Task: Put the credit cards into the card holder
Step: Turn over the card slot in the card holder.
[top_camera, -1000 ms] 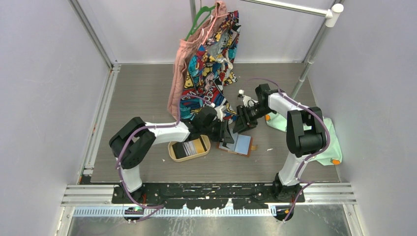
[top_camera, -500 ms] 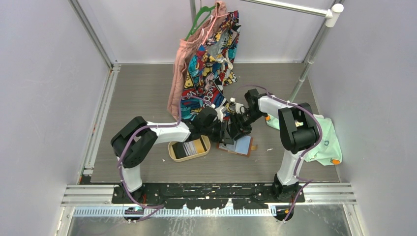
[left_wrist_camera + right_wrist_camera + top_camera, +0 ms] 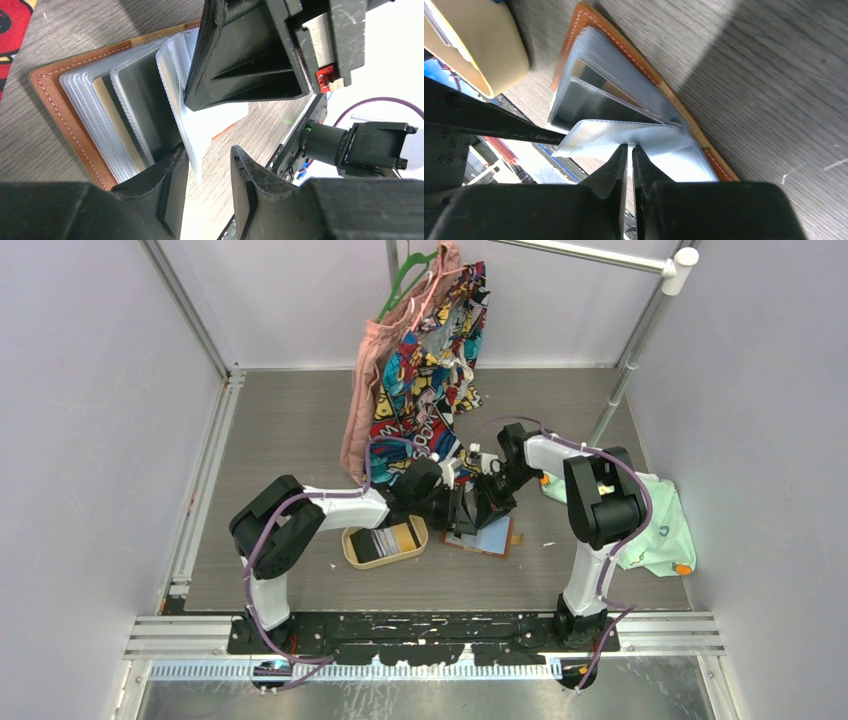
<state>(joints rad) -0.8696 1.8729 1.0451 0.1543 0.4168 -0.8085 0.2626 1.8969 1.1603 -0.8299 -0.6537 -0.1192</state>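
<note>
Right gripper [image 3: 630, 146] has swung onto the card holder [image 3: 720, 164], jaws pinching a clear sleeve [image 3: 614, 133]; left gripper [image 3: 210, 155] waits, jaws spread. I'd lift that sleeve gently.

card holder [image 3: 490, 537] right of tray [image 3: 347, 549], credit cards [image 3: 386, 542] in tray

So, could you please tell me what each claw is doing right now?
Left claw: open, over the card holder.
Right claw: shut on a clear sleeve of the card holder.
</note>
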